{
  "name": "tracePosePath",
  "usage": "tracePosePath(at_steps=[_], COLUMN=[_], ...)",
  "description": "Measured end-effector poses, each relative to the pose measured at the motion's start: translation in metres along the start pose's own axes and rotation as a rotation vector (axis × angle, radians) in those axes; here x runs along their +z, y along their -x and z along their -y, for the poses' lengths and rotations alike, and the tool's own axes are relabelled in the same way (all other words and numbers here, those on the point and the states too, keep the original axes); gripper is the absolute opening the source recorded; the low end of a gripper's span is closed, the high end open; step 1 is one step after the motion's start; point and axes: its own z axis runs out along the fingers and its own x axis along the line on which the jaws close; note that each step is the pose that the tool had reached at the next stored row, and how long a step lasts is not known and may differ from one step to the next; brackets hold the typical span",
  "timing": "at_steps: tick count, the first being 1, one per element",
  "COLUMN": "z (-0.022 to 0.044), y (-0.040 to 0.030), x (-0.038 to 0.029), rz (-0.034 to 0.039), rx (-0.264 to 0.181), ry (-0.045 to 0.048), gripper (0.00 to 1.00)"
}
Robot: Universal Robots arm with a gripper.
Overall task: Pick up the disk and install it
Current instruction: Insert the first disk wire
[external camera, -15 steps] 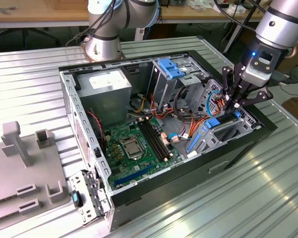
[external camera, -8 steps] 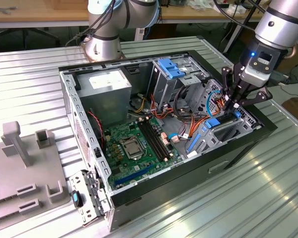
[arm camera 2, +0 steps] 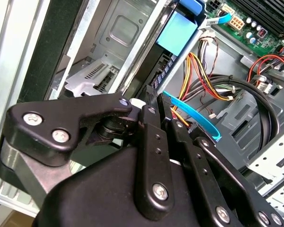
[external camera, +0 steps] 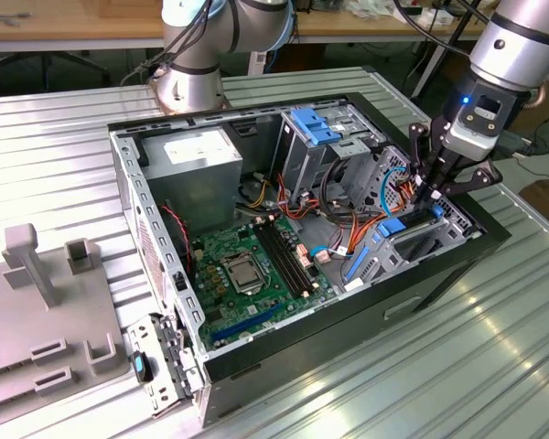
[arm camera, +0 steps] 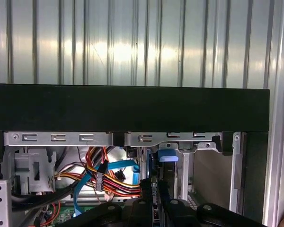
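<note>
One tool [external camera: 427, 194] grips the disk [arm camera 2: 162, 70], standing edgewise.

Bright, even overhead light. Glare streaks the ribbed metal bench [external camera: 494, 366] toward its edge at the exterior view's right, and bands it white in the first wrist view. The case [external camera: 302, 340] interior lies in soft shade, the disk [external camera: 395, 226] included.

The dark, blue-railed disk [external camera: 412, 240] sits tilted on edge.
</note>
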Motion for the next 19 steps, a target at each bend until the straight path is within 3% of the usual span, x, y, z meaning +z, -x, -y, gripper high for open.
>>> tracePosePath(at_steps=[3, 19], z=[0.0000, 0.0006], y=[0.0035, 0.0036], x=[0.0004, 0.0014], rz=[-0.0001, -0.0007], rx=[0.001, 0.006], ry=[-0.0001, -0.0005], gripper=[0.16, 0.16])
